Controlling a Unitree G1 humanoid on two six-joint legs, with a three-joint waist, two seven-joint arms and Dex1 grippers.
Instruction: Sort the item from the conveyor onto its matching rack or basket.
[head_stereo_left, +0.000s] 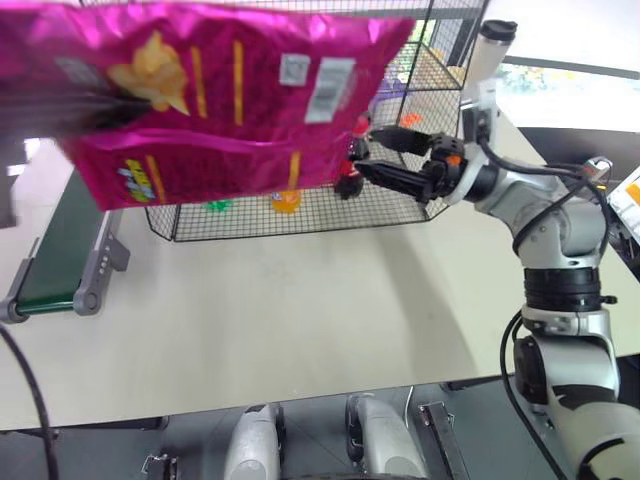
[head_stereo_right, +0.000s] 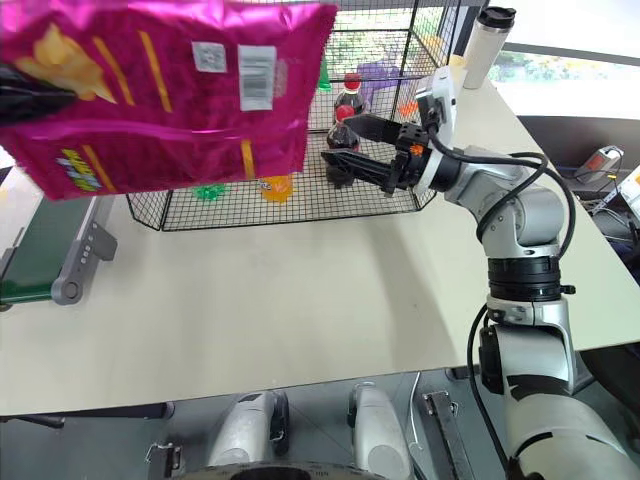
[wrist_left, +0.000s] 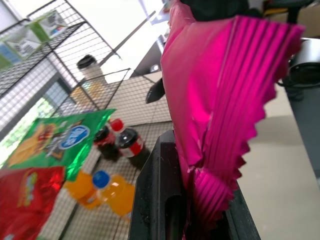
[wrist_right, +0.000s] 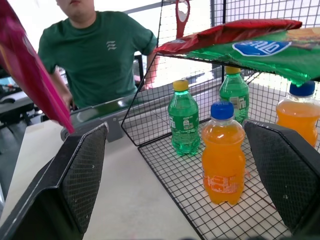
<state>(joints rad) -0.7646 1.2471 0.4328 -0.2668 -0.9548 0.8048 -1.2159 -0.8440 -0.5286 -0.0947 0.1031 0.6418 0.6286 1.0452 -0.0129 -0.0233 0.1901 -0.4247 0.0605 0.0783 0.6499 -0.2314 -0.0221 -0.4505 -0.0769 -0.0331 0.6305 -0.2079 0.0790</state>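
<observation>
Left gripper (wrist_left: 200, 210) pinches pink chip bag (head_stereo_left: 230, 90); right gripper (head_stereo_right: 345, 145) gapes.

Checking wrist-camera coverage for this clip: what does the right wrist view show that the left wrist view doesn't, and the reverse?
Right wrist view alone: a person in a green shirt behind the conveyor, green soda bottles, and the open right hand.

Left wrist view alone: the left hand shut on the pink bag's crimped edge, dark cola bottles, and a lidded cup.

Both: the pink chip bag, the wire rack, orange soda bottles, and the green chip bag.
</observation>
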